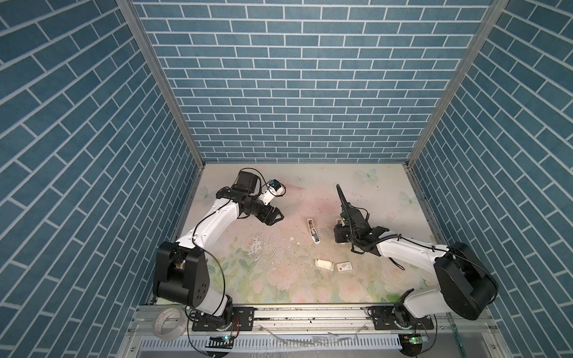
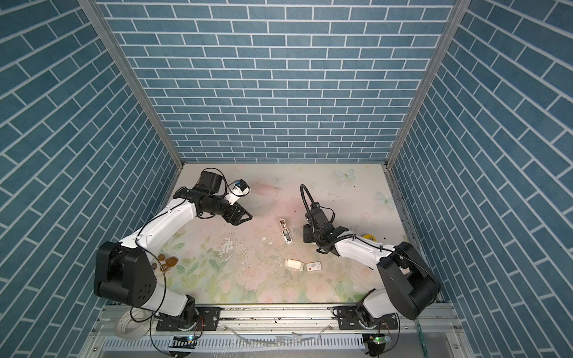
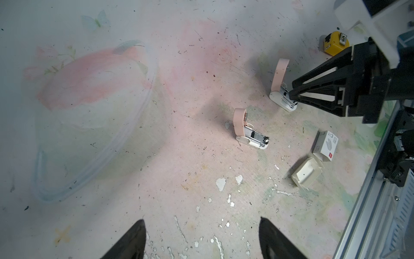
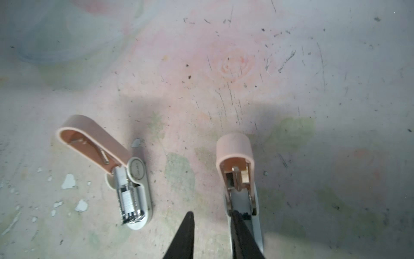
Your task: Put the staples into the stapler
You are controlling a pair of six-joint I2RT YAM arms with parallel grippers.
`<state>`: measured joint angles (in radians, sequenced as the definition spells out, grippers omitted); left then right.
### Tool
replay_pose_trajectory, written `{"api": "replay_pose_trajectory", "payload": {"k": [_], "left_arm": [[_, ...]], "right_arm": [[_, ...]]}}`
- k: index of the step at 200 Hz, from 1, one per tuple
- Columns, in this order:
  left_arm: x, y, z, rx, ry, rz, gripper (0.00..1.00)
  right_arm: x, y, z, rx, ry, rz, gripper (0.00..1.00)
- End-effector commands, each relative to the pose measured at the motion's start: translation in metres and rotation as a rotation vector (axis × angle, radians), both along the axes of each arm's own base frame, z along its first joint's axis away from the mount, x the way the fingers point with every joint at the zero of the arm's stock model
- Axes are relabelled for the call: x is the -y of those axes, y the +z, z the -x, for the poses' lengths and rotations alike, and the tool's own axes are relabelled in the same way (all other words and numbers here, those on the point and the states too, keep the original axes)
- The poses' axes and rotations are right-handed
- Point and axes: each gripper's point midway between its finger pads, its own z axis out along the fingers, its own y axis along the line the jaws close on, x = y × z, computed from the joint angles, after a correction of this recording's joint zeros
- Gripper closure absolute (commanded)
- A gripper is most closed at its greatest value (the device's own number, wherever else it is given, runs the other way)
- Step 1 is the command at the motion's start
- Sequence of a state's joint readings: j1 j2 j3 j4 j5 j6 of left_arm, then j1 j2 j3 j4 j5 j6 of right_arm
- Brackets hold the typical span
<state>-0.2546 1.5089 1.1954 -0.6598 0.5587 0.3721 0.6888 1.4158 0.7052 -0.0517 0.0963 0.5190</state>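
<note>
Two small staplers with pink lids swung up stand on the floral table. The middle stapler (image 1: 313, 231) (image 3: 249, 132) (image 4: 132, 190) shows ribbed silver metal in its channel that looks like staples (image 4: 128, 201). The other stapler (image 3: 281, 89) (image 4: 237, 175) is at my right gripper (image 4: 212, 212) (image 3: 292, 88). That gripper's jaws stand a little apart: one finger (image 4: 242, 233) lies over the stapler's channel, the other beside it over bare table. My left gripper (image 1: 280, 217) (image 3: 201, 219) hovers wide open and empty at the back left.
A white cardboard tray (image 1: 324, 264) (image 3: 307, 177), which looks empty, and a white sleeve with a red mark (image 1: 344, 266) (image 3: 326, 145) lie near the front. A yellow tape measure (image 3: 335, 42) sits at the right. A tape roll (image 1: 169, 322) rests on the front rail.
</note>
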Motion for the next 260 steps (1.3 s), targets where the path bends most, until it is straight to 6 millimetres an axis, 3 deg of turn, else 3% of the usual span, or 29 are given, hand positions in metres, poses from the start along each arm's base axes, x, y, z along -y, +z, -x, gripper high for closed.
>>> {"api": "replay_pose_trajectory", "payload": {"k": [1, 28, 61, 111, 142, 195, 260], "left_arm": [[-0.005, 0.011, 0.002, 0.044, 0.002, -0.011, 0.18], [-0.008, 0.018, 0.002, 0.063, -0.007, -0.005, 0.16], [-0.013, 0.037, 0.002, 0.079, -0.028, 0.027, 0.14], [-0.03, 0.053, 0.005, 0.081, -0.035, 0.012, 0.12], [-0.037, 0.061, 0.009, 0.092, -0.014, -0.006, 0.11], [-0.036, 0.062, 0.019, 0.073, -0.011, 0.014, 0.1], [-0.034, 0.058, 0.034, 0.055, -0.041, 0.028, 0.08]], "right_arm": [[-0.008, 0.021, 0.011, 0.027, 0.074, -0.074, 0.67], [-0.027, 0.039, 0.023, 0.018, 0.172, -0.165, 0.58], [-0.05, 0.046, 0.029, 0.002, 0.255, -0.222, 0.47], [-0.074, 0.018, 0.029, -0.039, 0.313, -0.157, 0.46], [-0.076, 0.0, 0.023, -0.038, 0.296, -0.076, 0.46], [-0.078, -0.017, 0.012, -0.023, 0.3, 0.027, 0.46], [-0.096, -0.038, 0.004, -0.073, 0.334, 0.042, 0.47]]}}
